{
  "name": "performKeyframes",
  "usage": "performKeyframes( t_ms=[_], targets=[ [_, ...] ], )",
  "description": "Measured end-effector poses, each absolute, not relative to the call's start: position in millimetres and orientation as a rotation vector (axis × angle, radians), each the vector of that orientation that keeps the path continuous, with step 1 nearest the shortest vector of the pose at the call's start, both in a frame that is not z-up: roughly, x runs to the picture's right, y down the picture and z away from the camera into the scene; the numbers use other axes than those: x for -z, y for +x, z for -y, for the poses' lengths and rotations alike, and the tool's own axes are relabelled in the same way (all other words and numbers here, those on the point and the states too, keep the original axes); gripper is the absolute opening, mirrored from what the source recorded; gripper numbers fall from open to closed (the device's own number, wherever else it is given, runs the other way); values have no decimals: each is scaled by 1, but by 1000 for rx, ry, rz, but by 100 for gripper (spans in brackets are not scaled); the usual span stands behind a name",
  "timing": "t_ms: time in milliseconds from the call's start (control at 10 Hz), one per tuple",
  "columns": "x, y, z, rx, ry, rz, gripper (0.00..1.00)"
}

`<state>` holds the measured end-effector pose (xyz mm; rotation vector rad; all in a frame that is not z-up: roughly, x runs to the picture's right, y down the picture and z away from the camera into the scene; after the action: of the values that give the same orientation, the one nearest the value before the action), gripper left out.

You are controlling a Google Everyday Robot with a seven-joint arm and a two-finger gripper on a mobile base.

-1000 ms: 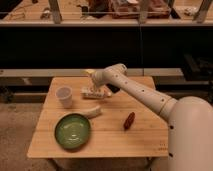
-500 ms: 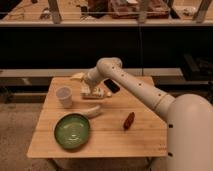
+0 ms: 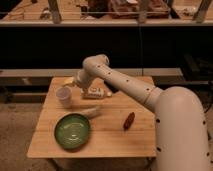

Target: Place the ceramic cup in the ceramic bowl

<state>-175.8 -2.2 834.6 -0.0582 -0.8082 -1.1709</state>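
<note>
Table point(image 3: 45, 146): light wood; it carries everything named below.
Cup point(image 3: 63, 95): white, upright, mouth open and empty; behind the bowl and a little to its left, near it but apart.
Bowl point(image 3: 73, 131): green with a darker rim, nothing in it; taken as the landmark here; at the front left of the table.
Gripper point(image 3: 70, 82): behind the bowl, just past the cup's far rim and slightly above it; whether it touches the cup I cannot tell; how far it is open I cannot tell; it seems to hold nothing.
Pale curved thing point(image 3: 90, 111): lying flat just behind the bowl's right rim; perhaps a banana.
Carton point(image 3: 96, 92): white, lying farther behind the bowl and to its right, partly under the arm.
Red thing point(image 3: 129, 120): small and oblong; right of the bowl, well apart from it.
Arm point(image 3: 125, 82): reaches in from the right, bends high behind the bowl, then drops to the gripper.
Step in hand: by my judgement, the reach for the cup, with the grasp not yet made.
Doing it well: settle squarely over the rim and grip the wall low enough that the taper cannot slip out; lift straight up before moving; carry it forward to the bowl's middle, staying left of the pale curved thing; lower until the base rests on the bowl floor, then let go; ceramic on ceramic wants a gentle set-down.
Writing: the carton has a label with dark marks; nothing on it can be read; no brand shows anywhere.
</note>
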Motion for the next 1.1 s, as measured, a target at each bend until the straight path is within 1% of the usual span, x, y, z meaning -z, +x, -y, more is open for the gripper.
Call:
performKeyframes(
  t_ms=[400, 1100],
  targets=[
    [-853, -175, -5, 1105, -124, 752, 80],
    [-873, -179, -16, 1102, -142, 686, 80]
  ],
)
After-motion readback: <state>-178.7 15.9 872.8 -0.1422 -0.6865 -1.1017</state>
